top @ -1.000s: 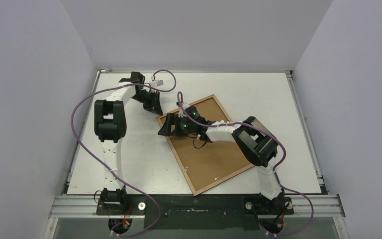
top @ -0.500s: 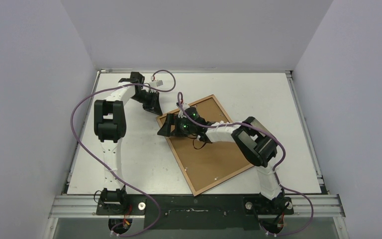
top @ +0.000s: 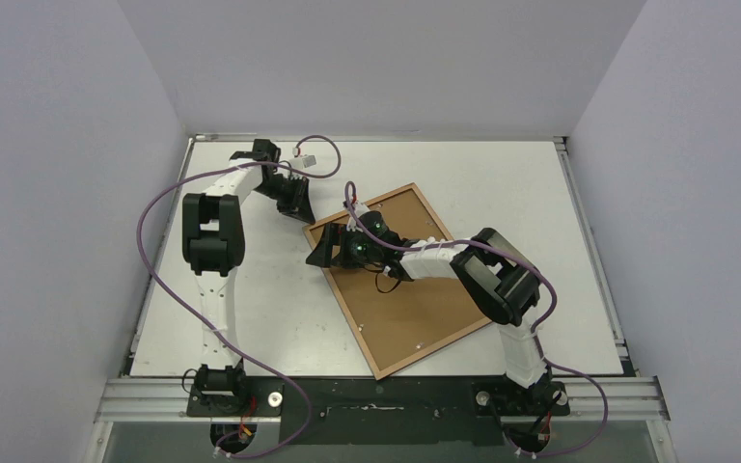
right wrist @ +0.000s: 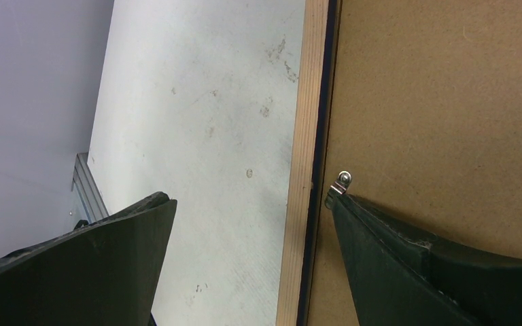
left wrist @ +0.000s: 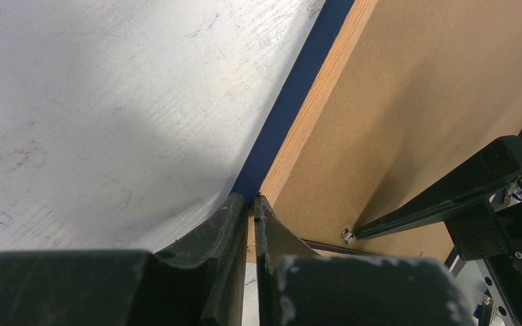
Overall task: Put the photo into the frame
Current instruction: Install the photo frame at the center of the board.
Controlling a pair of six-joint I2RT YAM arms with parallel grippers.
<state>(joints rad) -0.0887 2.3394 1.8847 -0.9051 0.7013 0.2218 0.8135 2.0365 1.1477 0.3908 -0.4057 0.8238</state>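
Note:
The frame [top: 345,304] lies back side up and askew on the table, with a brown backing board [top: 415,299] sitting inside its light wood rim. The photo is out of view. My left gripper [top: 301,210] is shut, its tips [left wrist: 250,198] at the frame's far left corner, where the wood rim [left wrist: 312,109] and its dark blue side [left wrist: 292,88] show. My right gripper [right wrist: 251,202] is open and straddles the frame's left rim [right wrist: 306,136]. Its right finger [right wrist: 394,258] rests on the board [right wrist: 442,102], tip against a small metal clip [right wrist: 342,182].
The white table [top: 251,289] is walled on three sides. Purple cables loop from both arms, one over the frame's far corner [top: 349,198]. A metal rail [top: 396,394] runs along the near edge by the arm bases.

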